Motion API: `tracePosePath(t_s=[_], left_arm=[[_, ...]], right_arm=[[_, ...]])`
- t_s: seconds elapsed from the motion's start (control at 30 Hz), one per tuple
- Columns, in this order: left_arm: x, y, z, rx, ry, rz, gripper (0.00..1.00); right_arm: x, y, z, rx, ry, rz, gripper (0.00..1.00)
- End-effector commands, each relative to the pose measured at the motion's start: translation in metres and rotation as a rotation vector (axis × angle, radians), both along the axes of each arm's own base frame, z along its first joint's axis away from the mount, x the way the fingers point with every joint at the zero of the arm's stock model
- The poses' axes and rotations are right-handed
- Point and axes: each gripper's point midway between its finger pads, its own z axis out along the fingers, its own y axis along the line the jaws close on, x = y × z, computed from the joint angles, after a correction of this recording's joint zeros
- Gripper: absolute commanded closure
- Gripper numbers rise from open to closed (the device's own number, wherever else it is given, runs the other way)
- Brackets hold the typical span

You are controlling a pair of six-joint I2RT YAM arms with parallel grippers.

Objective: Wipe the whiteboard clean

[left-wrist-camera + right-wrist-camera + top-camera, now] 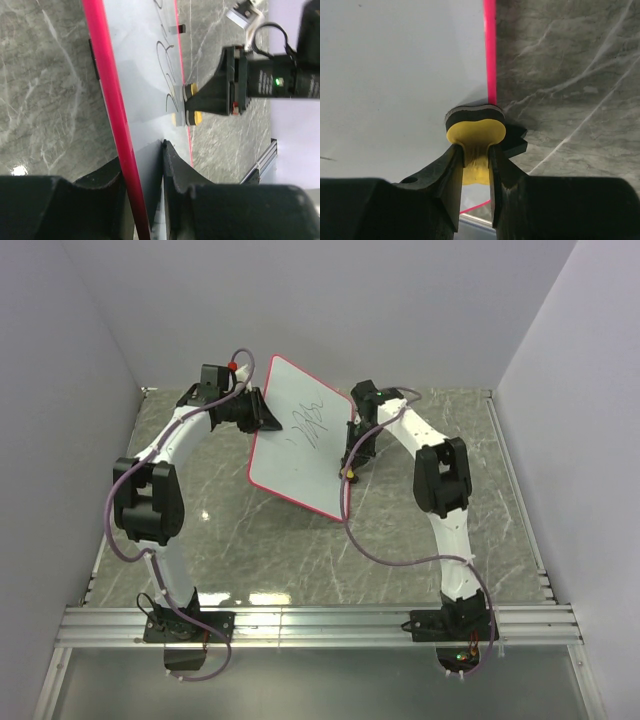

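The whiteboard (300,455) is white with a red-pink rim and lies tilted on the table, with black scribbles (308,425) near its middle. My left gripper (262,412) is shut on the board's left edge; in the left wrist view its jaws (141,155) clamp the red rim (107,85) and the white face (142,45). My right gripper (351,462) is shut on a small yellow bone-shaped eraser (475,132). The eraser's dark pad rests on the board (395,65) close to its right rim (490,50). The eraser also shows in the left wrist view (192,117).
The grey marble table (420,530) is bounded by white walls on three sides. An aluminium rail (320,625) runs along the near edge by the arm bases. A purple cable (385,560) trails from the right arm over the table.
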Motion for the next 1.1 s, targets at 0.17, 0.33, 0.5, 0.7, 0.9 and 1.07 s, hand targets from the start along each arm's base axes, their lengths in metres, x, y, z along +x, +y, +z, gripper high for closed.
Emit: tracePosePath(t_s=[0.17, 0.33, 0.5, 0.7, 0.9, 1.07], left_arm=[[-0.016, 0.012, -0.027, 0.127, 0.024, -0.026, 1.00], [-0.018, 0.004, -0.032, 0.107, 0.036, -0.061, 1.00], [-0.019, -0.005, -0.038, 0.088, 0.058, -0.099, 1.00], [-0.029, -0.029, -0.043, 0.064, 0.077, -0.183, 1.00], [-0.042, -0.043, -0.053, 0.081, 0.096, -0.226, 1.00], [-0.044, -0.046, -0.054, 0.083, 0.102, -0.237, 1.00]], right_arm=[[0.024, 0.027, 0.023, 0.006, -0.090, 0.066, 1.00], [0.024, 0.078, 0.064, 0.162, -0.146, 0.097, 1.00], [0.016, 0.127, 0.105, 0.324, -0.205, 0.129, 1.00], [-0.004, 0.174, 0.125, 0.520, -0.124, 0.175, 1.00], [-0.004, 0.186, 0.158, 0.638, -0.177, 0.219, 1.00], [0.020, 0.167, 0.149, 0.622, -0.172, 0.132, 1.00]])
